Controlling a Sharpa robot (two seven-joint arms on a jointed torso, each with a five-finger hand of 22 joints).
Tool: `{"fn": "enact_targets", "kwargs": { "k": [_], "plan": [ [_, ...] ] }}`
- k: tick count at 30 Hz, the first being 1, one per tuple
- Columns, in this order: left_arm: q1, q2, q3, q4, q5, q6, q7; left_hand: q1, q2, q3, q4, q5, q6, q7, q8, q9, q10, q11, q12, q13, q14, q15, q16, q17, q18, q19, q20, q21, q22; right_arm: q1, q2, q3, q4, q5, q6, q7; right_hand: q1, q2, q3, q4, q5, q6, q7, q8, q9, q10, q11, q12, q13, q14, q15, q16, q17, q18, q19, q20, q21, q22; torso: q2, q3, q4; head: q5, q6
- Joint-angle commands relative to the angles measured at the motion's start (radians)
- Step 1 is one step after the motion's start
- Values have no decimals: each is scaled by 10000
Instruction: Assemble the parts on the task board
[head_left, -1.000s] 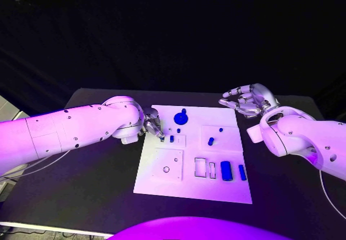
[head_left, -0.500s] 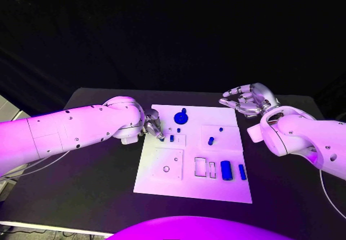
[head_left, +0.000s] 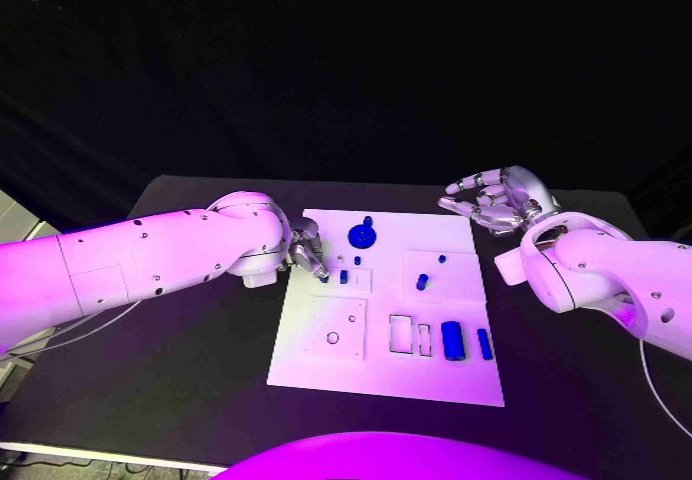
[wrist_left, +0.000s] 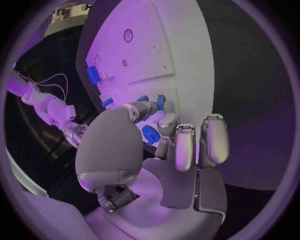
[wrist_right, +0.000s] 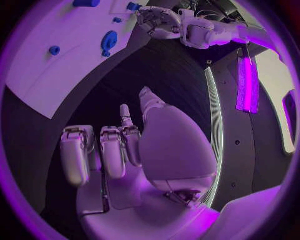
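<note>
The white task board (head_left: 329, 368) lies in the middle of the table. My left hand (head_left: 306, 251) hovers at its far left edge, fingertips (wrist_left: 166, 119) close by a small blue peg (head_left: 343, 276) standing in a small square plate. Whether thumb and finger pinch that peg (wrist_left: 160, 102) is unclear. A round blue knob (head_left: 361, 237) sits just beyond, also seen close to the left palm as the knob (wrist_left: 150, 134). My right hand (head_left: 496, 203) hangs off the board's far right corner, fingers apart, holding nothing (wrist_right: 125, 150).
More blue parts lie on the board: two short pegs (head_left: 421, 283) on the right plate, a thick cylinder (head_left: 453, 341) and a slim bar (head_left: 485, 345) near two rectangular slots (head_left: 401, 335). A plate with holes (head_left: 333, 339) sits near left. Black table (head_left: 159, 370) surrounds the board.
</note>
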Motion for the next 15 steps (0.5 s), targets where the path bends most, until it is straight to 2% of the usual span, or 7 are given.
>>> {"fn": "enact_targets", "kwargs": {
  "k": [1, 15],
  "plan": [
    [-55, 97, -31, -31, 18, 206, -20, 53, 67, 1662, -1634, 42, 181, -94, 41, 0, 82, -7, 63, 31, 786, -48, 55, 1651, -175, 79, 10, 46, 49, -5, -6, 1, 21, -104, 97, 137, -48, 31, -74, -2, 3, -89, -12, 52, 17, 291, -36, -35, 1941, 923, -51, -31, 2186, 34, 706, -17, -62, 2181, 8, -2, 1, -10, 0],
    [-103, 251, -43, -116, 151, 491, -11, -168, 33, 1578, -1589, 119, 233, -126, 59, 10, 218, -22, 210, 243, 805, -51, 91, 1723, -182, 87, 16, 47, 64, -5, -20, 2, 21, -118, 106, 135, -48, 31, -74, -2, 3, -89, -12, 52, 17, 291, -36, -35, 1941, 923, -51, -31, 2186, 34, 706, -17, -62, 2181, 0, 1, 0, -45, -38]
  ]
}}
